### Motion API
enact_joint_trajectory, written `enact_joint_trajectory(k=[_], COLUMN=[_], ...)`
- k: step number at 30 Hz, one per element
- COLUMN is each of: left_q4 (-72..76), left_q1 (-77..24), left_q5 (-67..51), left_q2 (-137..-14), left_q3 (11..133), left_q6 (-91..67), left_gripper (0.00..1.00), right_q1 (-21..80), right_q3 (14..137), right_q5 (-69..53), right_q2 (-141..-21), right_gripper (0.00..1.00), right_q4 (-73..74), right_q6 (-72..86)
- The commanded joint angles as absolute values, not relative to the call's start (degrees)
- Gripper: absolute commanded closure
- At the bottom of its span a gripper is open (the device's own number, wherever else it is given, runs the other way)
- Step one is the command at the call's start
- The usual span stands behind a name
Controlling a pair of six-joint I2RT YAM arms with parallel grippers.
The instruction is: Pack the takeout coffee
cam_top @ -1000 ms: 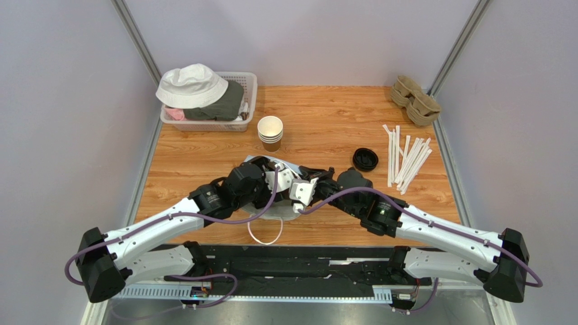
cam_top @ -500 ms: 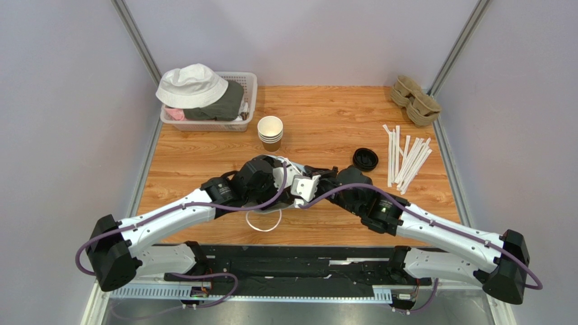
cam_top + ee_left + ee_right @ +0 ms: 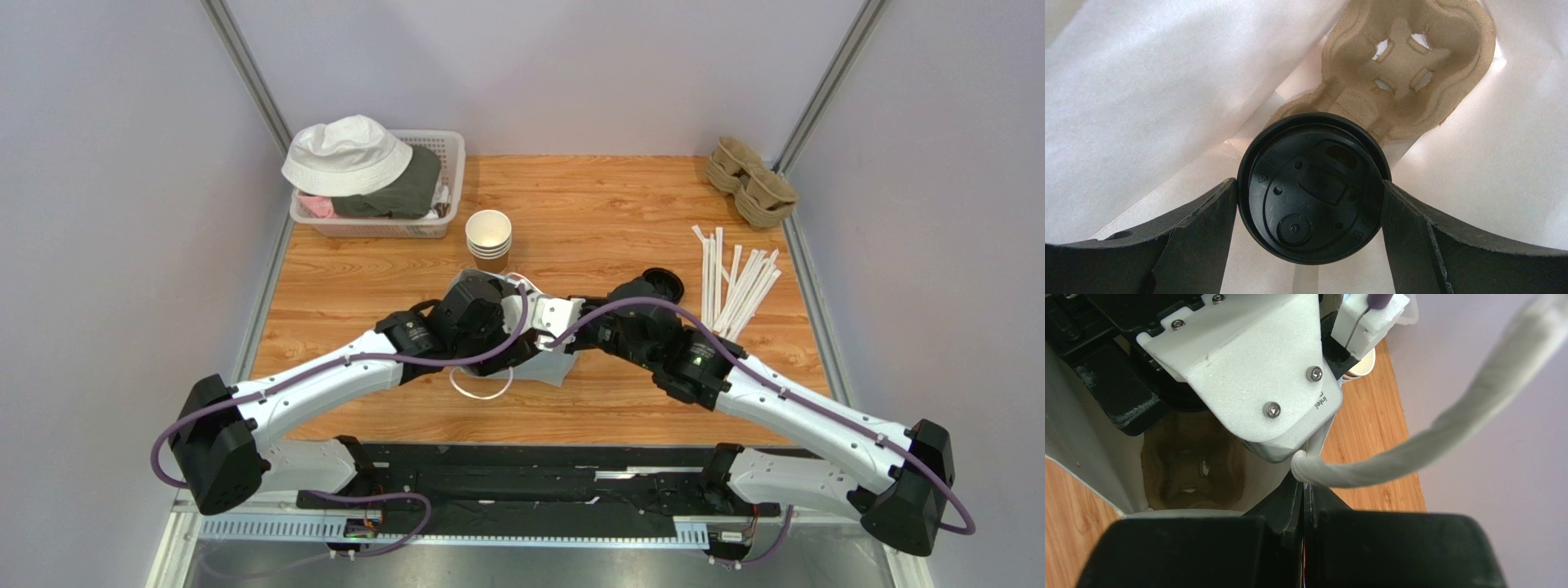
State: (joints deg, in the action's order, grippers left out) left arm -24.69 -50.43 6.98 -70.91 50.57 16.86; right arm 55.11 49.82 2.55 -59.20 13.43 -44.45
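One takeout coffee (image 3: pixel 1311 187) (in left claw (image 3: pixel 1309 197)) is inside the bag (image 3: pixel 1137 92).

Working this rig remotely, I can read one word only: "intel", printed sideways in small grey letters near the lower corner of the white plastic camera housing (image 3: pixel 1254 367). Raised marks on the round black plastic lid (image 3: pixel 1312 187) are illegible to me.

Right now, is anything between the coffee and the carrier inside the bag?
Nothing visible. The left gripper holds the takeout coffee inside the white bag, over the near pocket of the cardboard carrier; the space beneath it is hidden.
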Motion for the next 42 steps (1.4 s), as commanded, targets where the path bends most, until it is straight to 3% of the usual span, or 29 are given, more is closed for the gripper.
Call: enact_joint_trajectory(k=[1, 3, 4, 7, 24, 32, 33, 42], left_q4=[-35.8, -35.5, -35.5, -36.1, -36.7, -36.5, -36.8, -39.0], left_q1=[-48.6, -48.6, -48.6, -48.6, -48.6, -48.5, -48.5, -48.5], left_q5=[6.6, 5.8, 5.3, 4.6, 1.3, 1.8, 1.4, -1.0], left_q2=[-72.0, -70.8, -69.9, -69.3, -68.7, -69.3, -69.5, -68.3], left_q3=[50.7, 51.8, 52.2, 54.0, 56.1, 58.4, 58.7, 62.0], left_q6=[12.8, 13.1, 13.2, 13.8, 20.6, 21.0, 20.7, 20.2], left_gripper=[0.85, 0.73, 0.61, 0.51, 0.44, 0.33, 0.27, 0.2], right_q1=[53.9, 52.5, 51.9, 49.1, 39.5, 38.4, 38.4, 37.3], right_q3=[54.7, 55.6, 55.9, 57.4, 69.7, 70.8, 70.7, 70.8], right_q5=[-6.2, -7.6, -9.3, -12.7, -26.4, -30.3, -30.4, -31.3], right_q2=[-59.3, -59.9, -60.2, -61.3, -70.6, -72.7, -73.0, -74.1], right_gripper=[1.0, 1.0, 1.0, 1.0, 1.0, 1.0, 1.0, 1.0], right_q4=[15.4, 16.8, 17.4, 19.5, 29.2, 32.8, 33.0, 33.9], right_q6=[-41.0, -40.3, -40.1, -38.9, -29.6, -31.5, -31.7, -33.2])
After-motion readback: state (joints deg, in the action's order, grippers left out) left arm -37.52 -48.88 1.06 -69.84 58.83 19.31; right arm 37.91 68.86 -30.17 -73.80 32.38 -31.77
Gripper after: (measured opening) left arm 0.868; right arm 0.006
